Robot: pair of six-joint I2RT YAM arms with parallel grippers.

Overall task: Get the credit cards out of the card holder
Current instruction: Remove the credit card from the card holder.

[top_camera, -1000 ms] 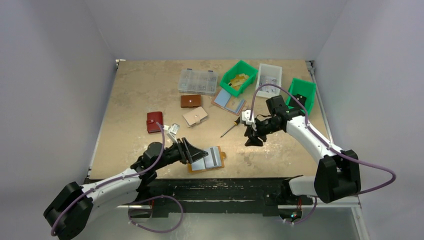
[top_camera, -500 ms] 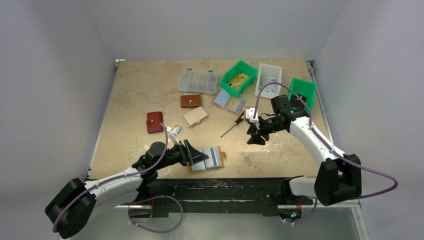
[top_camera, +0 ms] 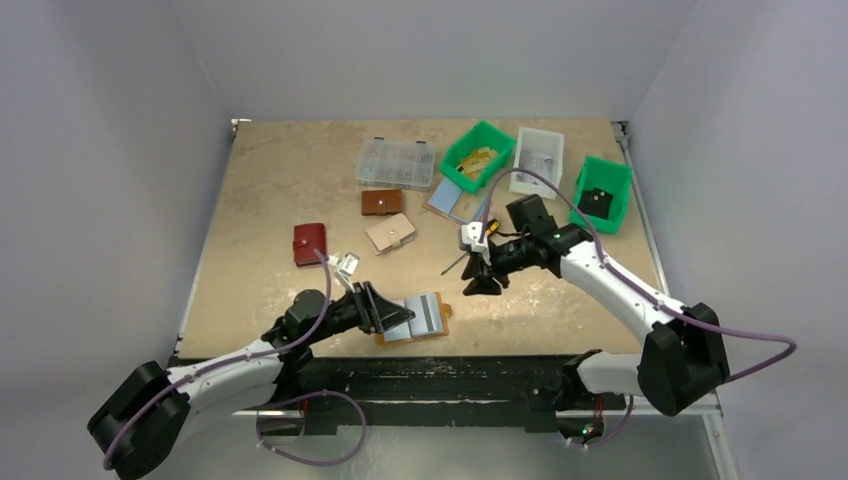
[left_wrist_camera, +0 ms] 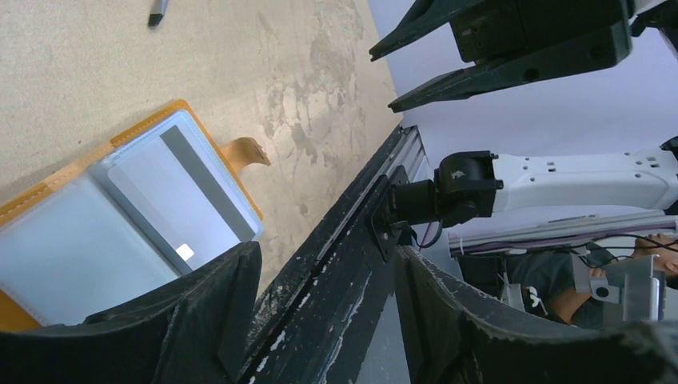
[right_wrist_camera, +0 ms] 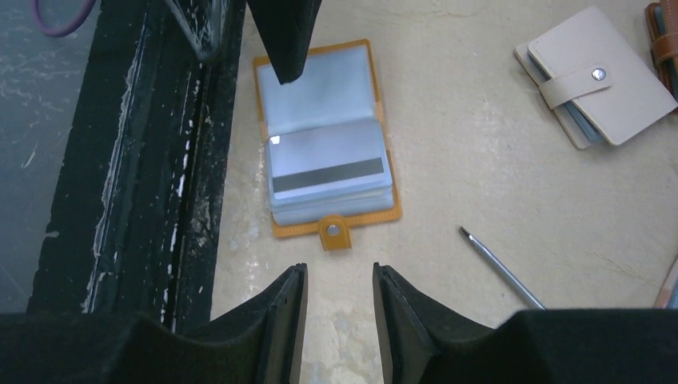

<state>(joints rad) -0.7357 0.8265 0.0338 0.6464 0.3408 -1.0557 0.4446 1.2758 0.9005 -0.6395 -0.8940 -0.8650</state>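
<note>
Credit cards [right_wrist_camera: 328,172] are sitting in the sleeves of the open card holder [right_wrist_camera: 336,232], which is lying flat at the tabletop's [right_wrist_camera: 464,160] near edge. I am judging them light, stiff and slick, best pinched at an exposed edge. Left pincer [left_wrist_camera: 328,264] is hovering spread over one page; right pincer [right_wrist_camera: 337,272] is hanging spread and empty.

The card holder [top_camera: 413,320] lies open on the worktop [top_camera: 270,190] in the lower middle of the top view, near the front edge, with a credit card [top_camera: 430,315] on its right half and the left tool [top_camera: 392,308] over its left half. Up and to the right of it is the right tool [top_camera: 480,278], with a screwdriver [top_camera: 455,263] just at its left. Further up, three wallets [top_camera: 310,244] lie left of the middle, and a compartment box [top_camera: 397,163] and three bins [top_camera: 477,155] make a row at the upper right.
</note>
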